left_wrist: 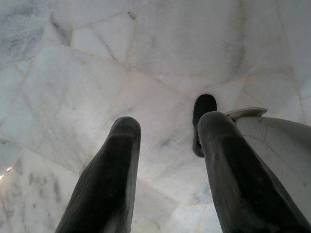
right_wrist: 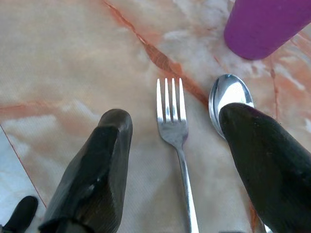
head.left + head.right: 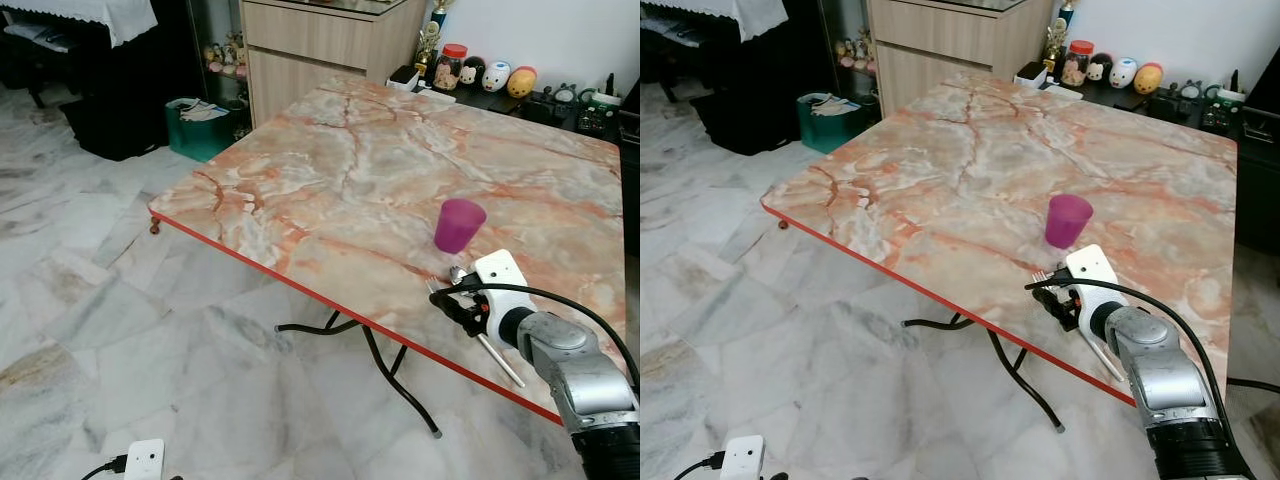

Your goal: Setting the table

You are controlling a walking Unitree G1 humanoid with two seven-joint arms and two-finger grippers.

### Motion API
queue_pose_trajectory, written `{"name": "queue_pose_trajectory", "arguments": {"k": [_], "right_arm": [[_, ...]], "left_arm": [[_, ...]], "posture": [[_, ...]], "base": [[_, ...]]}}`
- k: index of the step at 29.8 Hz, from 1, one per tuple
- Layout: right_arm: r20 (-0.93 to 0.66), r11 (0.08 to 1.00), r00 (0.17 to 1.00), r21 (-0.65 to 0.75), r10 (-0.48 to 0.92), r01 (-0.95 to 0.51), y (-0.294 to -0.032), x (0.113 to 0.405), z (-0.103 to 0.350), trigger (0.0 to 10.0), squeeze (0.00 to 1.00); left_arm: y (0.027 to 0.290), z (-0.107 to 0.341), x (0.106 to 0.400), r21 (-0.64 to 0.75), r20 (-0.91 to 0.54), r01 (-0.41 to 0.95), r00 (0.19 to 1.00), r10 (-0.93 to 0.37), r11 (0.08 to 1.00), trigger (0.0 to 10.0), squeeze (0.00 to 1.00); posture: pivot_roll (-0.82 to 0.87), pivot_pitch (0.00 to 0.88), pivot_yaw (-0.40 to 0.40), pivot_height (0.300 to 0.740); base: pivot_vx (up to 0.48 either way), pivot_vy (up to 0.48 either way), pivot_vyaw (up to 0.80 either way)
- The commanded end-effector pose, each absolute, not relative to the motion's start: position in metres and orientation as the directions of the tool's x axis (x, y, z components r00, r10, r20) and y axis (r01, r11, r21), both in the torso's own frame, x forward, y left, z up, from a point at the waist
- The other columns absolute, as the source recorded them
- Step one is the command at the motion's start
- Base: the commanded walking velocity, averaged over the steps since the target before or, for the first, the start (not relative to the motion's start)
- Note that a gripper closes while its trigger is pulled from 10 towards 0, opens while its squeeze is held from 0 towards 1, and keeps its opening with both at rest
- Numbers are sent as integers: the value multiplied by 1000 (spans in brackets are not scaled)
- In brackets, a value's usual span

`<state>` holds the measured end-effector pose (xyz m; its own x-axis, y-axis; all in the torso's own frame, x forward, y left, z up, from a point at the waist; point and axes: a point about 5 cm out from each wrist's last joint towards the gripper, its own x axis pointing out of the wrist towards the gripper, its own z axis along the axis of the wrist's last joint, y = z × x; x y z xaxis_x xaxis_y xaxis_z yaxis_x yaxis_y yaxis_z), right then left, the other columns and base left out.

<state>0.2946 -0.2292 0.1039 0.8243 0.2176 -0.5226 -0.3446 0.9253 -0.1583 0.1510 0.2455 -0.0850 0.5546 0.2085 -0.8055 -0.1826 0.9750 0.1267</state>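
**Marble table, cutlery laid near its edge**

Marble table spans mid-frame. Lower right, the right gripper hovers spread over the fork, spoon alongside. Thin, stiff, slippery steel: pinch the handle. Beyond, a light purple cup. Left gripper hangs spread.

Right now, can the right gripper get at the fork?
Probably yes. The right gripper hangs open just above the table, its fingers either side of the fork. The spoon lies close beside the fork, partly under one finger, so closing could catch it too.
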Motion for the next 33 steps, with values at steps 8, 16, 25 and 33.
{"name": "queue_pose_trajectory", "arguments": {"k": [8, 16, 25, 33], "right_arm": [[-547, 961, 811, -47, 205, -274, -239, 291, 90, 10000, 0], [-541, 973, 815, 31, 208, -228, -249, 290, 81, 10000, 0], [-531, 973, 820, 45, 216, -228, -251, 292, 78, 10000, 0], [-529, 968, 817, 41, 232, -248, -246, 292, 73, 9098, 0]], "left_arm": [[246, -87, 147, 129, -822, -163, 533, 198, 978, 10000, 0], [246, -87, 148, 134, -823, -153, 533, 196, 979, 10000, 0], [247, -86, 148, 140, -823, -140, 534, 194, 980, 10000, 0], [248, -86, 148, 144, -824, -136, 533, 195, 980, 10000, 0]], "posture": [[11, 0, -17, 740], [14, 0, -14, 740], [19, 0, -13, 740], [22, 0, -11, 740]], "base": [[0, 0, 0], [0, 0, 0], [0, 0, 0], [0, 0, 0]]}}
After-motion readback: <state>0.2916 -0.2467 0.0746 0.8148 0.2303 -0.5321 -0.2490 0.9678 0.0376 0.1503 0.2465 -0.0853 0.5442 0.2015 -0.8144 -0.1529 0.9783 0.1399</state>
